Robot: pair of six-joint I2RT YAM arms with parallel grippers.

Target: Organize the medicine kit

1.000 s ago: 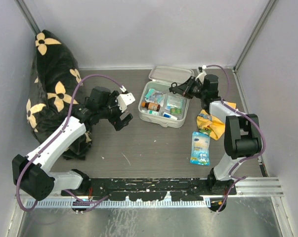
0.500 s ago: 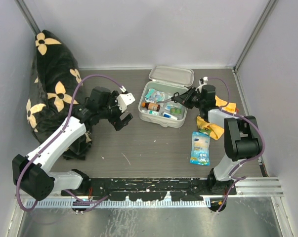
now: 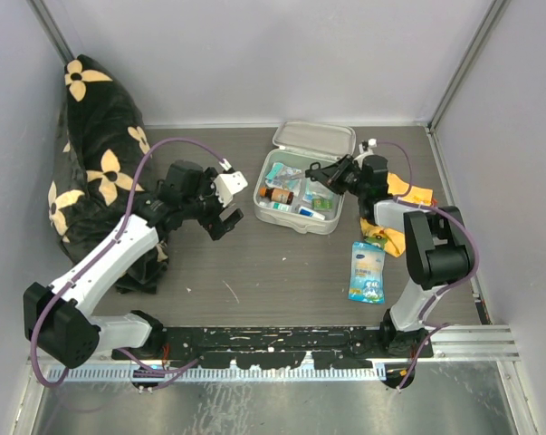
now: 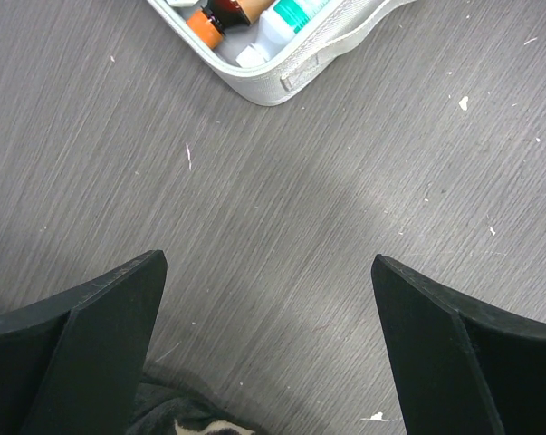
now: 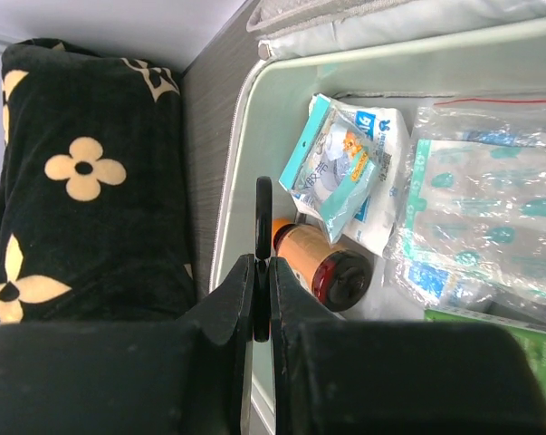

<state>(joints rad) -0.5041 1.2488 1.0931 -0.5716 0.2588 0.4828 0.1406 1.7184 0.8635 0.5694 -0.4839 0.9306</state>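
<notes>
The right gripper (image 5: 262, 261) is clenched, with a thin dark loop (image 5: 263, 192) pinched between its fingers — what it is I cannot tell. The medicine kit (image 5: 243, 145) lies open right beneath and ahead of it, lid thrown back. A brown bottle (image 5: 325, 265) sits just past the fingertips, with sachets (image 5: 340, 172) beyond. The left gripper (image 4: 268, 263) is released, jaws wide over the table (image 4: 282, 208) — the kit's corner lies ahead of it, apart, touching neither finger.

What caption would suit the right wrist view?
Right tool pinching a thin black item above the open medicine kit.
</notes>
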